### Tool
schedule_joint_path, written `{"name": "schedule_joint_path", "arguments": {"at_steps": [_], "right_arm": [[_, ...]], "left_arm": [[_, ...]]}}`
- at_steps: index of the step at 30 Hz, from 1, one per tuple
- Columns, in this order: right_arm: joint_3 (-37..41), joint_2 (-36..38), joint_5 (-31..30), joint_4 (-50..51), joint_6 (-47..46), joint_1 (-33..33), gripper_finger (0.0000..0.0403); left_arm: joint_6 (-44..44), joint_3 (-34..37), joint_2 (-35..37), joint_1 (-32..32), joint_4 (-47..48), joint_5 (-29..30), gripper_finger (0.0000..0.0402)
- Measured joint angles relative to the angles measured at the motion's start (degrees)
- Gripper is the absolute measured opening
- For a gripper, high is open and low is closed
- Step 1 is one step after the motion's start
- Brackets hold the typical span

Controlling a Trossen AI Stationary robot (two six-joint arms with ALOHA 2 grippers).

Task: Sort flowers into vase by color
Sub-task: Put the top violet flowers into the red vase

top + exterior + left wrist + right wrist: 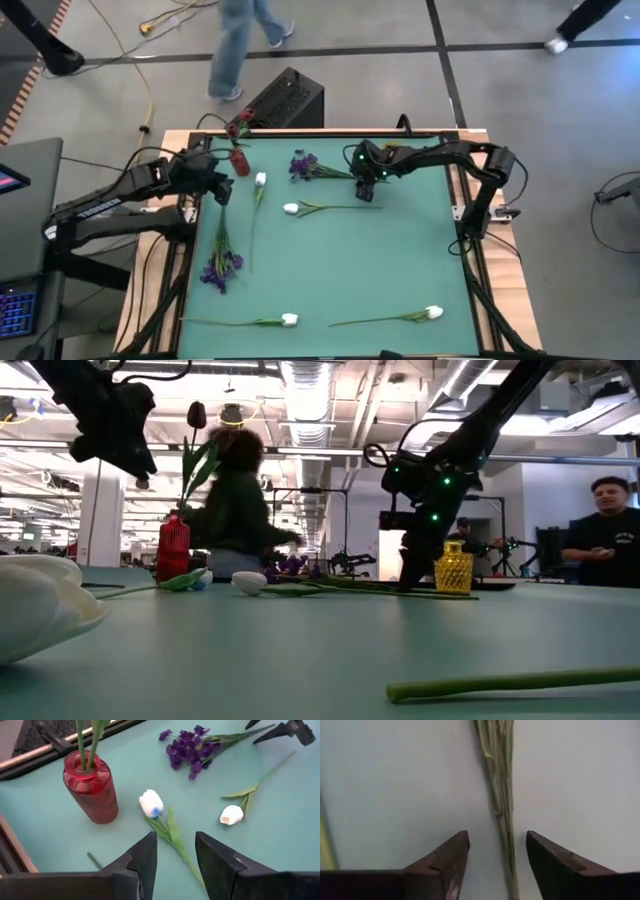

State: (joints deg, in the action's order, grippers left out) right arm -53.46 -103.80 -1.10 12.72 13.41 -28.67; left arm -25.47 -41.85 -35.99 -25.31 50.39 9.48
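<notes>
A red vase [240,161] [90,787] stands near the table's far-left corner with a red tulip [237,126] in it. A white tulip [260,180] [151,803] lies beside it, its stem running toward the near edge. My left gripper [222,191] [176,855] hovers open above that stem, raised off the table. A purple bloom [301,165] [187,747] lies farther right, stem toward my right arm. My right gripper [368,190] [497,852] is open and low, its fingers on either side of the purple flower's stem [501,790] near its cut end. A yellow vase [452,568] stands behind it.
Another white tulip [291,209] [231,814] lies mid-table. A second purple flower [221,270] lies near the left edge, and two white tulips [289,320] [433,313] by the near edge. A black box [290,100] sits beyond the far edge, with people behind it.
</notes>
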Motion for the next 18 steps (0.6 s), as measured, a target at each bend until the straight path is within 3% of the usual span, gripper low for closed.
{"name": "schedule_joint_path", "arguments": {"at_steps": [10, 18], "right_arm": [[-3.7, 1.0, -0.6, 5.1, 0.4, 0.1, 0.0024], [-4.8, 6.6, -0.7, 5.0, 0.6, 1.1, 0.0023]], "left_arm": [[-0.5, 0.0, 0.0, 5.9, 0.0, 1.5, 0.0121], [-0.3, 0.0, 0.6, 10.9, 0.3, -3.1, 0.0121]]}}
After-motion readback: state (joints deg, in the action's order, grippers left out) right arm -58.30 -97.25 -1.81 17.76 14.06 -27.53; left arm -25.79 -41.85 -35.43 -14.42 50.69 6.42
